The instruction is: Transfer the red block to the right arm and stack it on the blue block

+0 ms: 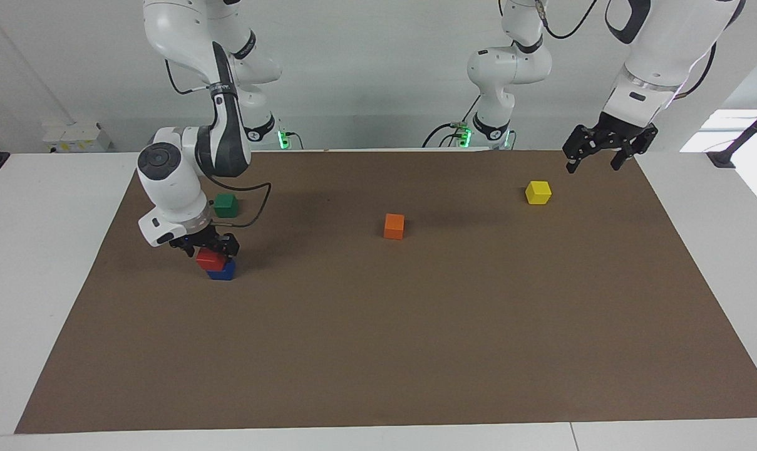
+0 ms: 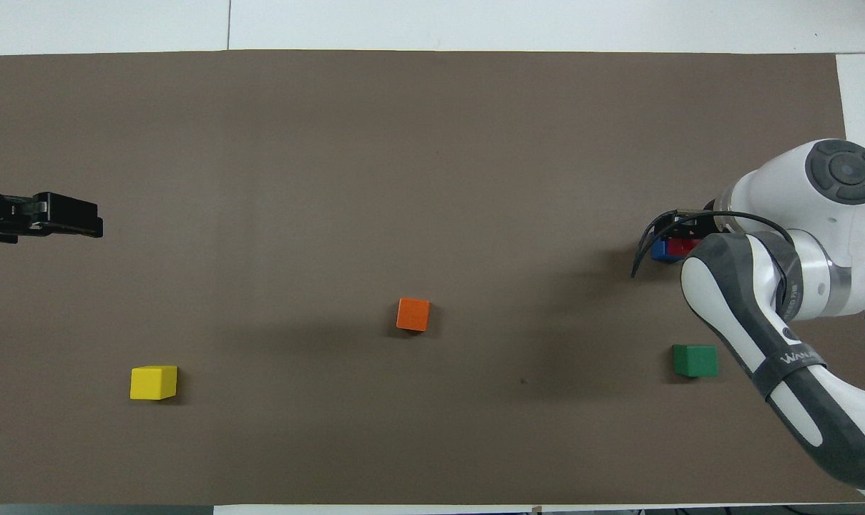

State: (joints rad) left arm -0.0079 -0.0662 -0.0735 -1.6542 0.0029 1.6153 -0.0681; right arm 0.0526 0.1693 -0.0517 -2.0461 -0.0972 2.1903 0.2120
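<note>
The red block [image 1: 211, 258] rests on top of the blue block [image 1: 221, 271], toward the right arm's end of the table. My right gripper [image 1: 208, 247] is down over the stack, its fingers wide open. In the overhead view the red block [image 2: 685, 247] and blue block [image 2: 660, 249] peek out from under the right gripper [image 2: 679, 227]. My left gripper [image 1: 593, 168] is open and empty, raised over the mat's edge at the left arm's end, near the yellow cube; it also shows in the overhead view [image 2: 81, 218].
A green cube [image 1: 225, 205] lies nearer to the robots than the stack. An orange cube [image 1: 394, 226] lies mid-table. A yellow cube [image 1: 538, 192] lies toward the left arm's end. All stand on the brown mat [image 1: 416, 351].
</note>
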